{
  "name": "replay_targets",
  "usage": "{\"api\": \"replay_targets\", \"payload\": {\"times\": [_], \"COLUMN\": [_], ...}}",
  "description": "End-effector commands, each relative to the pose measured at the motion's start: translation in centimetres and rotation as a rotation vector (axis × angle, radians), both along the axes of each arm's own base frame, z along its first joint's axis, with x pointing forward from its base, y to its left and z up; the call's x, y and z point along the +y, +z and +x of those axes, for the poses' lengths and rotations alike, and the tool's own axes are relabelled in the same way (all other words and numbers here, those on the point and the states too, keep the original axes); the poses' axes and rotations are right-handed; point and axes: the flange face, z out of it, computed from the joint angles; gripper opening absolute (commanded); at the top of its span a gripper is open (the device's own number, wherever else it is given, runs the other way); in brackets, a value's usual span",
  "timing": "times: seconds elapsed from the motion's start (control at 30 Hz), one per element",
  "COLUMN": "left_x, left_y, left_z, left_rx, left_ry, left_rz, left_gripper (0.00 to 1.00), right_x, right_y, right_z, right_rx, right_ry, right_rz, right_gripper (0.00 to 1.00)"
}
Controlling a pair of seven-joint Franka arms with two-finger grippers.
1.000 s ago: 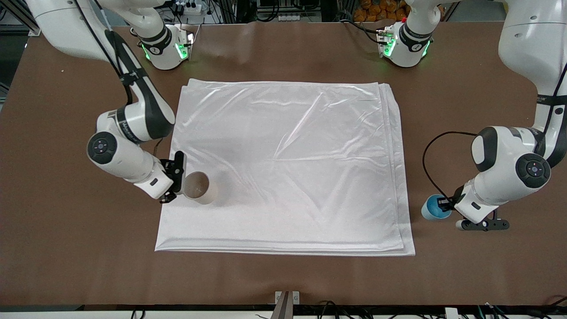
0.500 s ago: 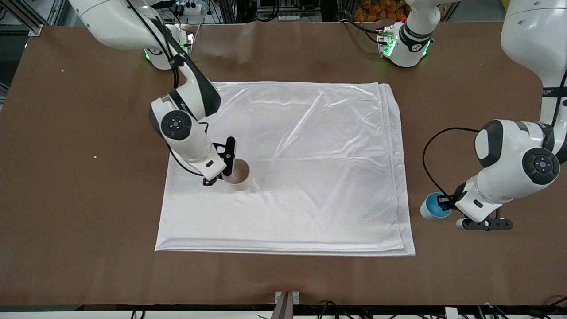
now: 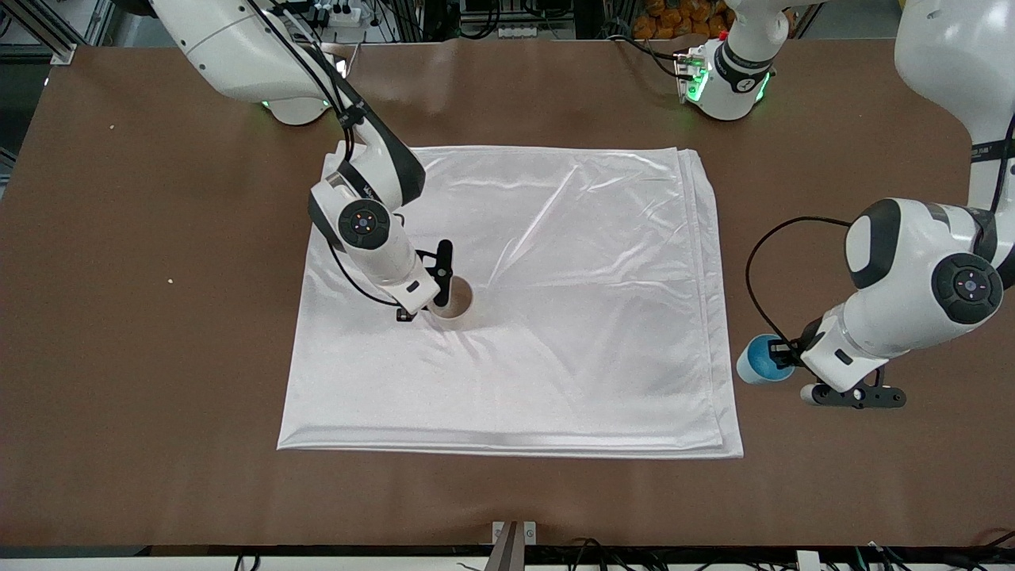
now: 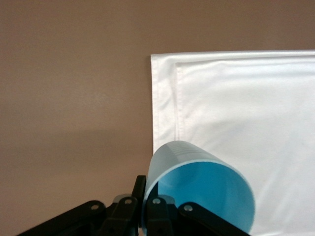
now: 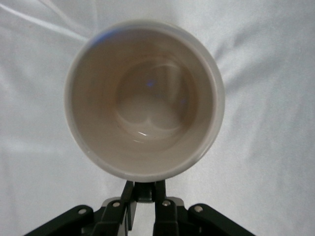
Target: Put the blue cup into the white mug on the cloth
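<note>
The white mug [image 3: 453, 300] is upright, low over or on the cloth [image 3: 571, 262], between its middle and the right arm's end. My right gripper [image 3: 438, 298] is shut on the mug's black handle [image 5: 145, 191]; the mug's pale inside [image 5: 143, 101] shows empty. The blue cup [image 3: 761, 359] is tilted and held over the brown table just off the cloth's edge at the left arm's end. My left gripper [image 3: 787, 354] is shut on the cup's wall [image 4: 170, 160], with one finger inside the rim. The cloth's corner [image 4: 236, 98] lies clear of the cup.
The brown table [image 3: 143, 357] surrounds the cloth. The two arm bases [image 3: 297, 107] [image 3: 725, 79] stand at the table's edge farthest from the camera. A black cable [image 3: 757, 270] loops beside the left arm. A small metal bracket [image 3: 514, 533] sits at the nearest edge.
My right gripper carried the mug from the cloth's edge at the right arm's end toward the cloth's middle. My left gripper shifted the blue cup slightly toward the cloth.
</note>
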Motion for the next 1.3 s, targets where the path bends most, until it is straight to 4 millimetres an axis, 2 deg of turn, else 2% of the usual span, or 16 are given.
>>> {"api": "replay_targets", "payload": {"times": [0.0,0.1,0.23,0.33,0.47,0.6,0.7,0.77,0.8,0.83,0.97,1.07,1.17,1.27], "left_x": [-1.7,-3.1,-3.8,-4.2,-4.9,-5.2,-5.8,-6.1,-6.2,-6.4,-7.7,-9.1,-10.9,-13.0], "left_y": [1.5,1.7,1.8,2.0,2.9,3.1,3.4,3.9,4.0,4.1,4.8,6.0,6.2,6.2], "left_z": [-0.7,-1.0,-1.3,-1.4,-1.6,-1.7,-1.9,-2.0,-2.0,-2.1,-2.5,-3.0,-3.7,-4.6], "left_rx": [0.019,0.024,0.034,0.034,0.023,0.021,0.016,0.01,0.009,0.009,0.0,-0.014,-0.006,0.021], "left_ry": [0.015,0.016,0.015,0.009,-0.003,-0.007,-0.015,-0.018,-0.019,-0.021,-0.042,-0.064,-0.085,-0.033], "left_rz": [-0.015,-0.026,-0.03,-0.033,-0.037,-0.039,-0.042,-0.044,-0.044,-0.045,-0.057,-0.065,-0.076,-0.075], "left_gripper": [0.0,0.0,0.0,0.0,0.0,0.0,0.0,0.0,0.0,0.0,0.0,0.0,0.0,0.0], "right_x": [1.1,2.6,3.5,4.4,4.4,4.5,4.4,4.2,4.1,3.7,2.2,1.7,-0.1,-2.1], "right_y": [-0.7,-0.7,-1.1,-1.2,-1.2,-1.1,-1.0,-0.5,-0.5,-0.3,1.6,3.6,5.7,8.1], "right_z": [-0.2,-1.1,-1.6,-2.2,-2.2,-2.2,-2.1,-1.7,-1.5,-1.3,-0.1,0.3,0.9,1.6], "right_rx": [-0.004,-0.007,-0.012,-0.014,-0.012,-0.015,-0.016,-0.023,-0.025,-0.027,-0.046,-0.071,-0.064,-0.065], "right_ry": [0.009,0.036,0.012,0.016,0.014,0.015,0.012,0.007,0.004,-0.003,-0.03,-0.033,-0.055,-0.09], "right_rz": [-0.012,-0.01,-0.006,-0.005,-0.006,-0.005,-0.006,-0.002,-0.001,0.0,0.006,0.013,-0.012,-0.027], "right_gripper": [0.09,0.09,0.1,0.16,0.21,0.4,0.59,0.79,0.94,1.0,1.0,1.0,1.0,1.0]}}
